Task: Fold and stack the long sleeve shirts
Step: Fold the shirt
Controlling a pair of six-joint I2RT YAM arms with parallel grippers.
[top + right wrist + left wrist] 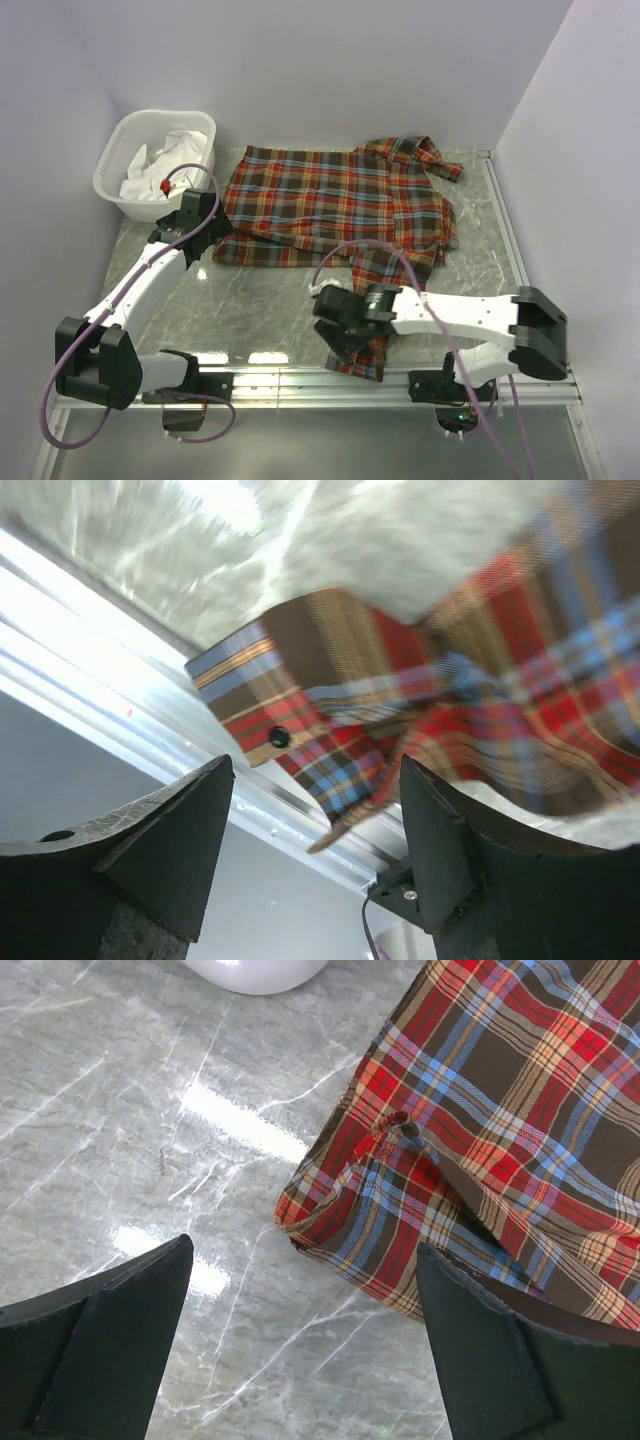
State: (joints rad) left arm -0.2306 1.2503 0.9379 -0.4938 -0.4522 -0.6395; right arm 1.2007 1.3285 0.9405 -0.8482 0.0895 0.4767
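Right tool (315,770), jaws apart, over plaid shirt (330,195) cuff (255,705)

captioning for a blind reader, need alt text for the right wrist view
A plaid shirt cuff with a dark button lies by the table's metal edge rail, framed by the black fingers of the open right tool. The picture is blurred.

Plaid flannel shirt (340,205) spread flat on the marble table, one cuffed sleeve (372,330) trailing to the near edge
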